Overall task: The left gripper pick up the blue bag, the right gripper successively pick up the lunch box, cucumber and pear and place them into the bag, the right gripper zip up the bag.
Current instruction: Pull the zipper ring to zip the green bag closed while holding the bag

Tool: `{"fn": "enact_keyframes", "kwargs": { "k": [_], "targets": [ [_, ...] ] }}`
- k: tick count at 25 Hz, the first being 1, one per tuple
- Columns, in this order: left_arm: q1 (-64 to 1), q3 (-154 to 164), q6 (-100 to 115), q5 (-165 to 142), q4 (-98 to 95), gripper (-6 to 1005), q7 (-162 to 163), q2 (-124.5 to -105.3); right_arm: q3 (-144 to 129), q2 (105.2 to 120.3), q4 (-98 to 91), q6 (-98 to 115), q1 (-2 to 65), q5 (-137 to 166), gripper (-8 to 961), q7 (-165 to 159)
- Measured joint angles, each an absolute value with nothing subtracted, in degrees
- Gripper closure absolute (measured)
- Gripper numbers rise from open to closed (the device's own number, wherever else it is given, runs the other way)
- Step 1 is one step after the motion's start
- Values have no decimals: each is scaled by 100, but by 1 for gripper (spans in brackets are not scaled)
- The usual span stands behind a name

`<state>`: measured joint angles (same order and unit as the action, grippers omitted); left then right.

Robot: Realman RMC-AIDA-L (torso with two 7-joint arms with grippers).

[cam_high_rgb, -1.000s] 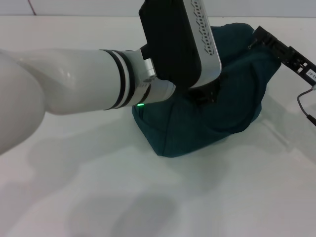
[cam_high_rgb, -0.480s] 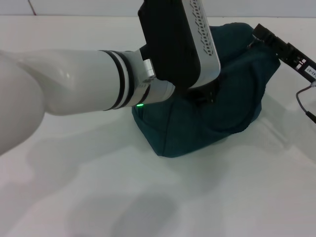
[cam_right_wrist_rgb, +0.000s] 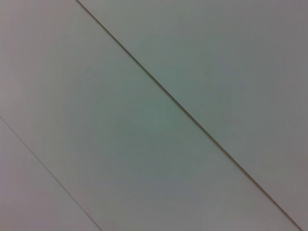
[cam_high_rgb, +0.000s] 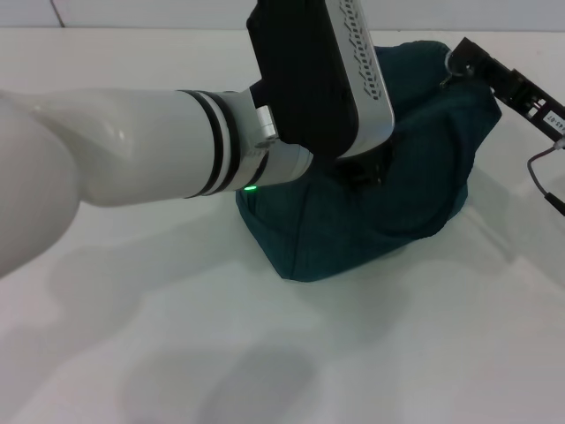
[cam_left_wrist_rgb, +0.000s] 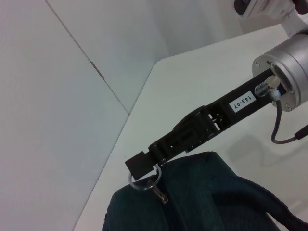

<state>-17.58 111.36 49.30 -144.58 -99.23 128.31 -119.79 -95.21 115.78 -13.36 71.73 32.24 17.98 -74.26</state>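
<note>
The blue bag sits at one o'clock on the counter. The right gripper, jaws closing on its ring pull, should draw steadily along the zipper line. I cannot tell the left gripper's jaws.

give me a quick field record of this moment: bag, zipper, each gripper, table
blue bag: sits on the table, slumped, no food visible
zipper ring pull: at the bag's far end, by the right gripper's tip
right gripper: tip at the ring pull, reaching in from the robot's right; grip not discernible
left gripper: hidden behind its arm, down at the bag's top
table: white
</note>
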Motion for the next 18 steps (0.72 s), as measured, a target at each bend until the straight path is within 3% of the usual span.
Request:
{"fn": "enact_keyframes", "kwargs": {
  "k": [11, 18],
  "targets": [
    [-1739, 11121, 4879, -14458, -9922, 914, 12817, -11980, -9533, 11590, -1336, 7086, 3227, 1802, 716, -7447],
    [-1731, 11118, 4858, -14458, -9914, 909, 12802, -11980, -9536, 11584, -1323, 7050, 3308, 1802, 864, -7460]
  ]
}}
